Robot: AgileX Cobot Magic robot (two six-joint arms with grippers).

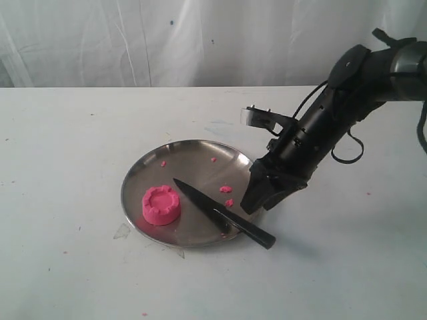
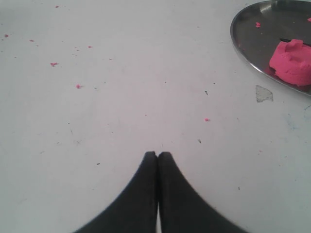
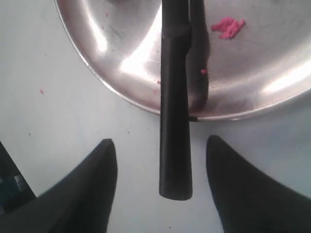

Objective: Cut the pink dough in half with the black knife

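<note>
The pink dough (image 1: 161, 205) is a whole round puck with a crimped rim, sitting on the left part of the steel plate (image 1: 193, 157). The black knife (image 1: 223, 213) lies across the plate, tip near the dough, handle sticking out over the near right rim onto the table. My right gripper (image 1: 257, 198) hovers at that handle. In the right wrist view it (image 3: 161, 141) is open, with the knife handle (image 3: 175, 121) between the fingers and a gap on each side. My left gripper (image 2: 158, 154) is shut on nothing over bare table, the dough (image 2: 293, 62) and plate (image 2: 252, 34) far from it.
Small pink crumbs (image 1: 225, 189) lie on the plate's right side, and one crumb (image 3: 228, 26) beside the blade. More specks (image 2: 53, 64) dot the white table. A scrap of clear tape (image 2: 264, 93) sits by the plate's rim. A white curtain closes the back.
</note>
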